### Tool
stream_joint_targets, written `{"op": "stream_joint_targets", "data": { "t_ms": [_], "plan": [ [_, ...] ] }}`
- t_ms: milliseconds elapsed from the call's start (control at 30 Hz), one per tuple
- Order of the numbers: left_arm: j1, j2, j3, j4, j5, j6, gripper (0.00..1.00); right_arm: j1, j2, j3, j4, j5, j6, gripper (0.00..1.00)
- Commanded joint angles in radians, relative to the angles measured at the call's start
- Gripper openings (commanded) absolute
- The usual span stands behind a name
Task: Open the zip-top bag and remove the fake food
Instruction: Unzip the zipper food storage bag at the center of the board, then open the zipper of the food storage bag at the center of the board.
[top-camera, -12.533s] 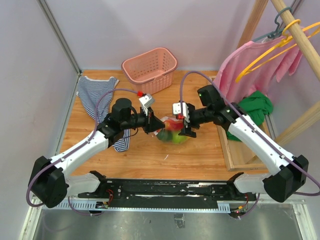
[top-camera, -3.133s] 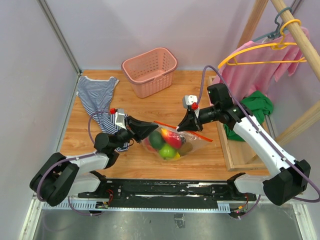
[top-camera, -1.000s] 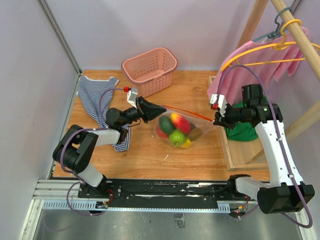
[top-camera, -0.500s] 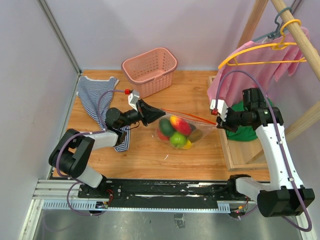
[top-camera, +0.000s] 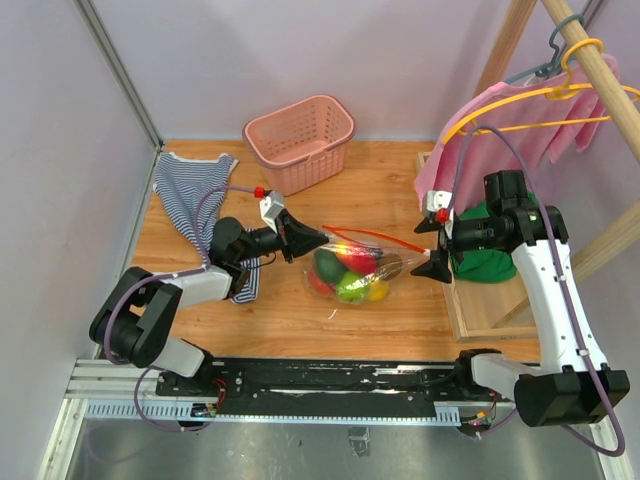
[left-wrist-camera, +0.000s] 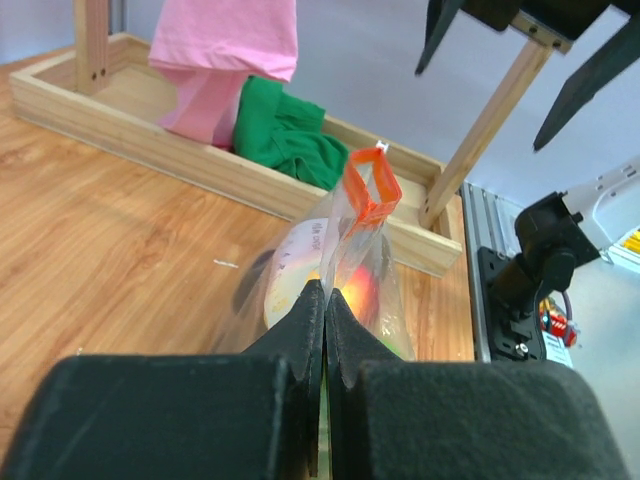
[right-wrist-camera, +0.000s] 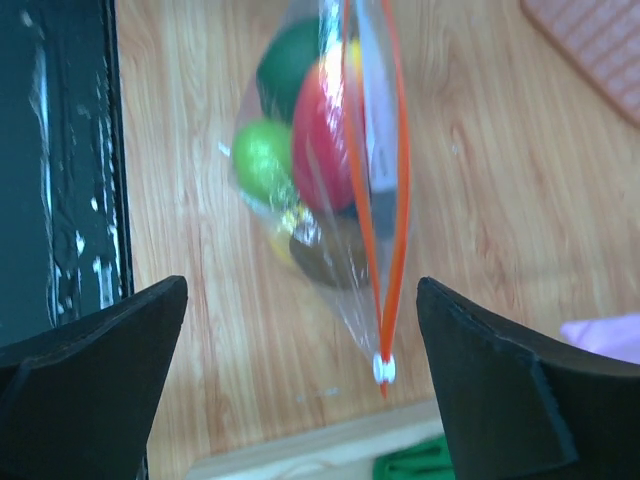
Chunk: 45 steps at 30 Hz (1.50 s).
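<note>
Looking down from the top camera, I have the zip-top bag (top-camera: 385, 262) held up over the middle of the worktop (top-camera: 300, 320), between my two arms, with the fake food (top-camera: 345, 272) bunched inside it: red, light green, dark green and yellow pieces show through the plastic.

My left gripper (top-camera: 300, 238) is clamped together on the bag's left end. In the left wrist view its fingers (left-wrist-camera: 300, 320) meet on the clear film, and the orange zip strip (left-wrist-camera: 368, 185) rises just beyond them.

My right gripper (top-camera: 432, 247) stands wide apart and holds nothing. It sits with the bag's right end between its open fingers.

What the next move turns on is this: the zip strip (top-camera: 375, 238) runs left to right, from the left gripper straight toward the right one, so the bag's long axis points into the gap between the right fingers. In the right wrist view the strip (right-wrist-camera: 362, 200) shows as two orange tracks with a narrow gap between them, joining at a small white bead (right-wrist-camera: 380, 368) near the lower edge. I judge the mouth is parted along most of its length.

Since the left arm is occupied as the anchor, I would take the fruit out with the right arm. It would have to enter along that slit, and the gap looks tight for a round fruit.
</note>
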Motion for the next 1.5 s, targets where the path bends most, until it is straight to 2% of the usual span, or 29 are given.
{"op": "stream_joint_targets", "data": {
  "t_ms": [0,133,267,433,533,700,1033,1200,1467],
  "plan": [
    [-0.020,-0.046,-0.032,-0.052,0.031,0.068,0.00,0.026,0.004,0.050,0.135,-0.213,0.171,0.98],
    [-0.021,-0.070,-0.052,-0.052,0.027,0.063,0.00,0.052,0.054,0.093,0.204,-0.315,0.256,0.99],
    [-0.027,-0.080,-0.067,-0.045,0.019,0.055,0.00,0.196,0.096,0.103,0.296,-0.132,0.317,0.98],
    [-0.039,-0.083,-0.088,-0.009,0.016,0.030,0.00,0.279,0.135,0.046,0.460,0.024,0.453,0.98],
    [-0.043,-0.088,-0.098,-0.008,0.011,0.028,0.00,0.330,0.161,0.029,0.491,0.103,0.468,0.90],
    [-0.044,-0.100,-0.108,-0.008,0.002,0.025,0.00,0.365,0.187,0.020,0.507,0.150,0.486,0.77],
    [-0.045,-0.092,-0.115,0.020,-0.002,0.002,0.00,0.395,0.197,-0.025,0.520,0.222,0.473,0.58],
    [-0.045,-0.097,-0.125,0.037,-0.010,-0.017,0.00,0.395,0.209,-0.024,0.519,0.232,0.478,0.43],
    [-0.045,-0.115,-0.160,0.070,-0.049,-0.059,0.00,0.395,0.198,-0.051,0.529,0.209,0.496,0.13]
  ]
}}
